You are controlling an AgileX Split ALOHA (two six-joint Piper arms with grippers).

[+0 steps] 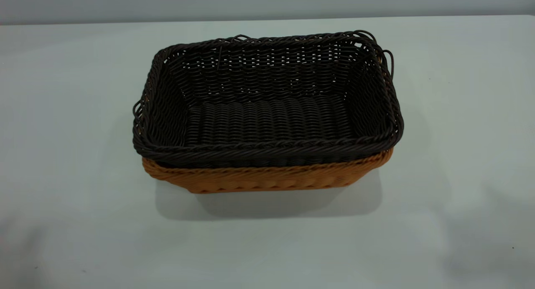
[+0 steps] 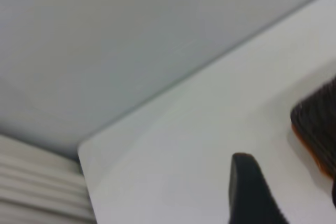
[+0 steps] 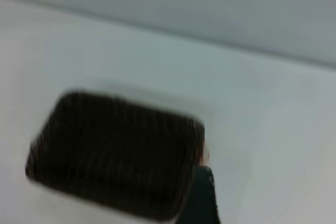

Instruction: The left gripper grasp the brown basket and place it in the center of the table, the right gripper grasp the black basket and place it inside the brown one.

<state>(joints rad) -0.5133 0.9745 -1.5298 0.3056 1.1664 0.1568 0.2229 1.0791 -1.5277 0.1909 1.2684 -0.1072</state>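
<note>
The black basket (image 1: pixel 267 113) sits nested inside the brown basket (image 1: pixel 267 178) at the middle of the table (image 1: pixel 67 155). Only the brown basket's orange-tan front wall and rim show below the black rim. Neither gripper appears in the exterior view. In the left wrist view my left gripper (image 2: pixel 289 177) is open and empty above bare tabletop, apart from the corner of the black basket (image 2: pixel 317 121), with an orange edge of the brown basket (image 2: pixel 311 150) under it. In the right wrist view part of my right gripper (image 3: pixel 202 198) shows beside the black basket (image 3: pixel 115 153), holding nothing that I can see.
The table's far edge (image 1: pixel 267 19) meets a grey wall. In the left wrist view a table corner (image 2: pixel 84 150) shows, with pale slats beyond it. White tabletop lies on all sides of the stacked baskets.
</note>
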